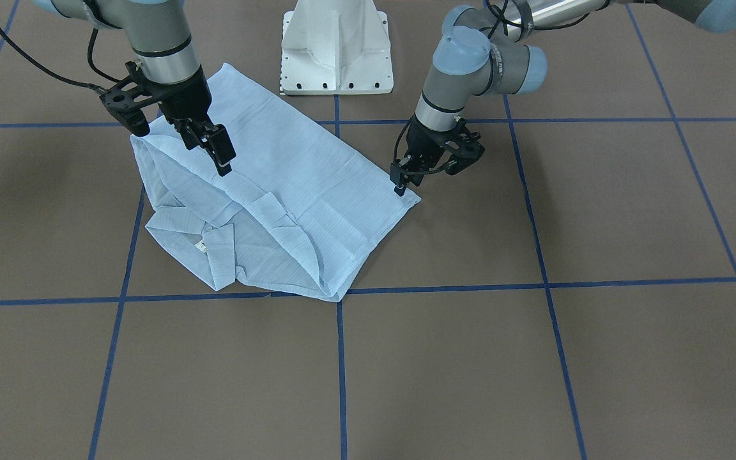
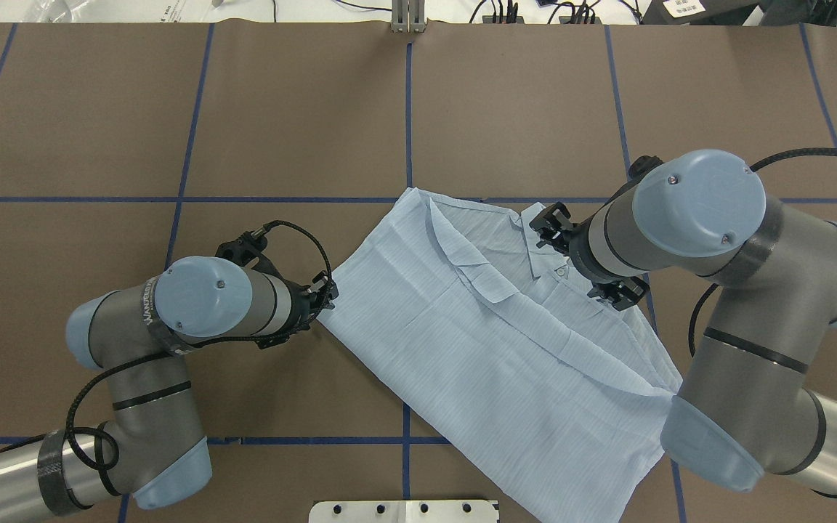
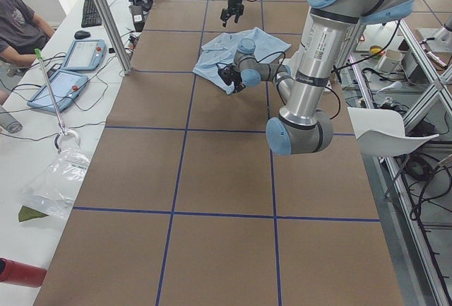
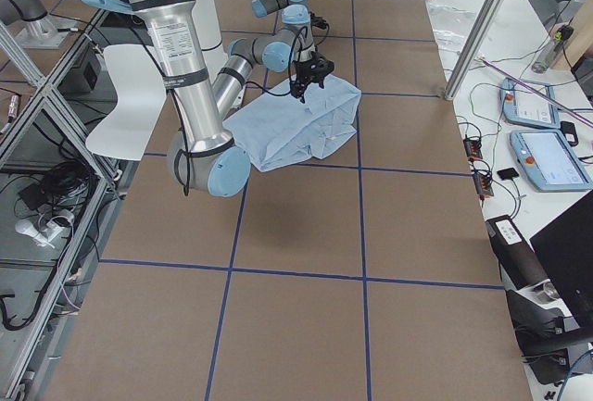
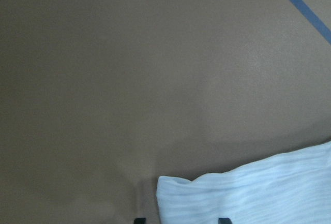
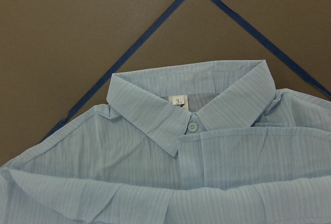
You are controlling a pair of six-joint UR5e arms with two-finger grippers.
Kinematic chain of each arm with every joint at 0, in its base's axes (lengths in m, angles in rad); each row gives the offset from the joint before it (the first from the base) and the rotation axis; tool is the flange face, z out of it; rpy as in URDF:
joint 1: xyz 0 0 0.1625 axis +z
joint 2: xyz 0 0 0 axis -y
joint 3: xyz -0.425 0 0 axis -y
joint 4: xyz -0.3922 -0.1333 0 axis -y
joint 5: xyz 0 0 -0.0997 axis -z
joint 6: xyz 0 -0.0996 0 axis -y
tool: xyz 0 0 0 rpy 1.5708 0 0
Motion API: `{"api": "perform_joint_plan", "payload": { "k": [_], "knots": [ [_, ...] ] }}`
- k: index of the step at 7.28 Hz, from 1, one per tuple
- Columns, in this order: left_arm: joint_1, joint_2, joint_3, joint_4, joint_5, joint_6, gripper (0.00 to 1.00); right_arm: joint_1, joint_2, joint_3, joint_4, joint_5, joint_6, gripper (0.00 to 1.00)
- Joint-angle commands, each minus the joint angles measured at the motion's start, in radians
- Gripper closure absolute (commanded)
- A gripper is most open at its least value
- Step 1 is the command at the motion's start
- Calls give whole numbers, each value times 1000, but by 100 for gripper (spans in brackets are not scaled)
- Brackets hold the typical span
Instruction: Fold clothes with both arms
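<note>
Folding the shirt looks partly done to us. It lies flat on the brown worktop, in front of the white base and toward the robot's right. It is gathered into a rough oblong, with a flap of cloth turned in over the front and the collar toward the operators' side. It is not yet a compact packet, so we judge that at least one fold across is left. The left gripper sits low at a corner well away from the collar. Its wrist view shows the fingertips apart with that corner lying between them, not pinched. The right gripper hovers over the shirt near a shoulder, and its fingers are parted. One corner of the shirt lies near the base but apart from it. Bare worktop shows on the operators' side and to the robot's left, with its edges well away, which we judge is room enough to swing cloth over.
</note>
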Motion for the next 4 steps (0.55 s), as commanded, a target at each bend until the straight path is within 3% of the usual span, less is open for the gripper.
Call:
{"api": "perform_joint_plan", "payload": {
  "k": [1, 3, 4],
  "knots": [
    [6, -6, 13, -1, 0, 0, 47, 0, -3, -3, 0, 0, 0, 0],
    [9, -10, 25, -1, 1, 0, 53, 0, -1, -6, 0, 0, -2, 0],
    [9, -10, 27, -1, 1, -1, 70, 0, -3, -8, 0, 0, -2, 0]
  ]
}}
